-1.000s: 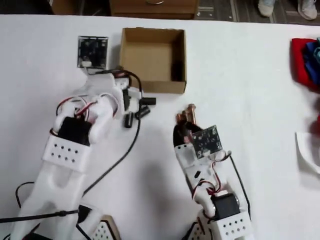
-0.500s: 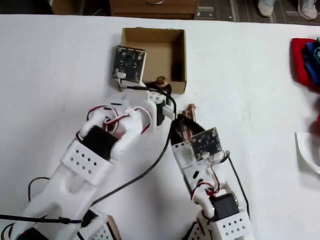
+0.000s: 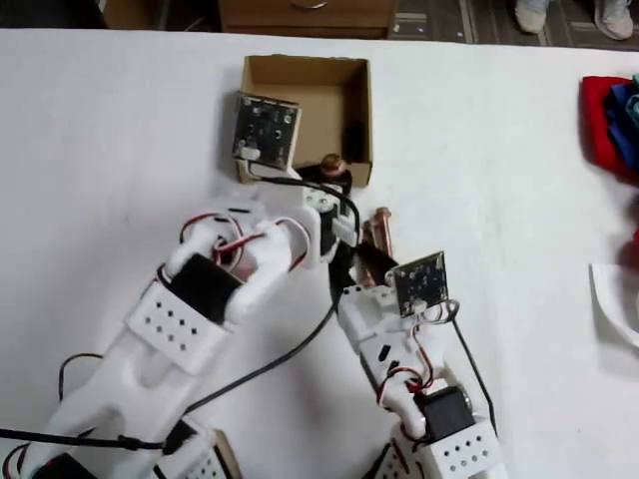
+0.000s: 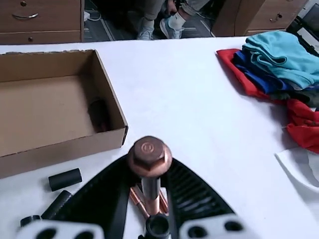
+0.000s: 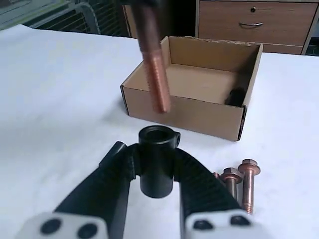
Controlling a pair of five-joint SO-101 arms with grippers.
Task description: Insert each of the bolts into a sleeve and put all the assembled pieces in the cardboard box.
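The left arm [image 3: 200, 299] stands over the near left of the bench [image 3: 499, 150]. The left jaws grip a copper bolt [image 4: 149, 157] by its shank, head up and threaded end down. Loose sleeves [image 4: 65, 179] lie on the bench beside them, just in front of the box's near wall. The box [image 3: 308, 115] sits open at the far middle of the bench, with one black piece [image 3: 351, 140] against its right wall. In the high view the bolt head shows just before the box's near right corner.

The right jaws are closed on a black sleeve [image 5: 156, 167], upright with its mouth open upward. The bolt's tip hangs a little above that mouth, apart from it, the shank slightly tilted. Spare bolts [image 5: 246, 181] lie together on the bench just beside the right jaws, heads toward the box. Folded clothes [image 3: 609, 115] lie at the far right edge.
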